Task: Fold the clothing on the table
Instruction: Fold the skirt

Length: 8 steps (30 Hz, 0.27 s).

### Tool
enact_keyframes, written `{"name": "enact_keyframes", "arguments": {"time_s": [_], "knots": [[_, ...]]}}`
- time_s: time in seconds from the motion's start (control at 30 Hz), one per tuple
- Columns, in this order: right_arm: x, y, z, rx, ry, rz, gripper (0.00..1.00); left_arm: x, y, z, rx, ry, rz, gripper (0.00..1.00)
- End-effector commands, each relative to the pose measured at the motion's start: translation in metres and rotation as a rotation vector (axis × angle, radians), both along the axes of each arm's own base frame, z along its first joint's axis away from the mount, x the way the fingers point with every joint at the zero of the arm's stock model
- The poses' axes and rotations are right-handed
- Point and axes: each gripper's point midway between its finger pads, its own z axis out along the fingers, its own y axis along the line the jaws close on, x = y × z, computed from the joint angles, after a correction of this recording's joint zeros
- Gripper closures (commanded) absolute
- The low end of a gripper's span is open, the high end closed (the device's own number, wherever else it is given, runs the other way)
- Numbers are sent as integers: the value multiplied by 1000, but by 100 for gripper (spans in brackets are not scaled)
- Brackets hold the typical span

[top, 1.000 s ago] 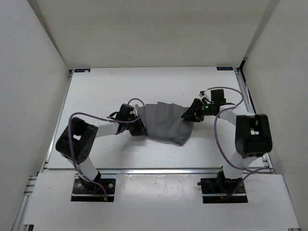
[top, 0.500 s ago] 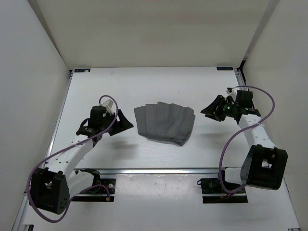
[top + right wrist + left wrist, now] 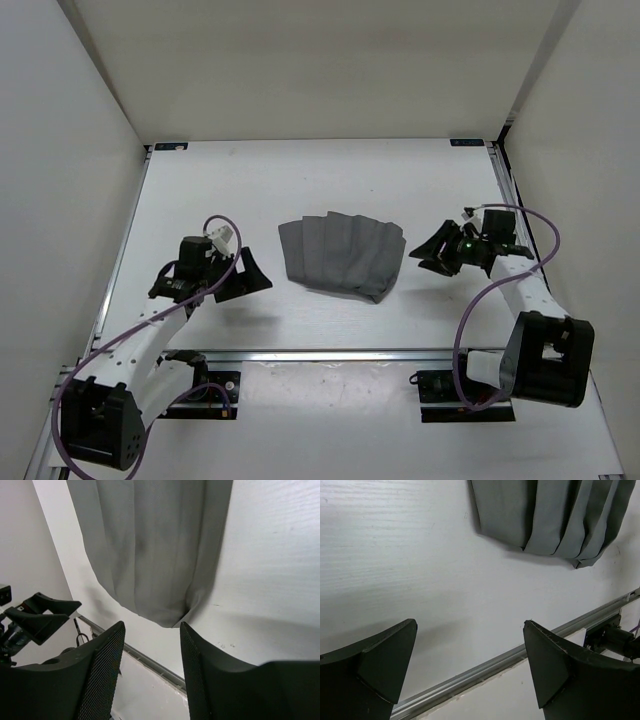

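Clothing (image 3: 342, 258) lies between left tool (image 3: 252, 274) and right tool (image 3: 428, 255), touching neither.

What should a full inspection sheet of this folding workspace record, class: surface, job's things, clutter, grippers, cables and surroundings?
Surface: white table, aluminium rail edges.
Job's things: grey pleated skirt, lying flat mid-table in a compact fan, touched by neither arm.
Clutter: nothing seen.
Grippers: left gripper open, empty, left of the skirt; right gripper open, empty, right of it.
Cables: purple cables loop along both arms, off the skirt.
Surroundings: plain white walls on three sides.
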Motion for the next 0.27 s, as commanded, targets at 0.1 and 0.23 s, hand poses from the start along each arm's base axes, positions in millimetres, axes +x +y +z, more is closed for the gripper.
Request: {"name": "enact_keyframes", "arguments": {"time_s": [0.1,0.23], "knots": [[-4,5,13,26,-64,3,47,-12,0,-5,-17,15,-54,1],[-13,5,14,46,-53,-3,47,-13,-1,-7,-32,16,-57,2]]}}
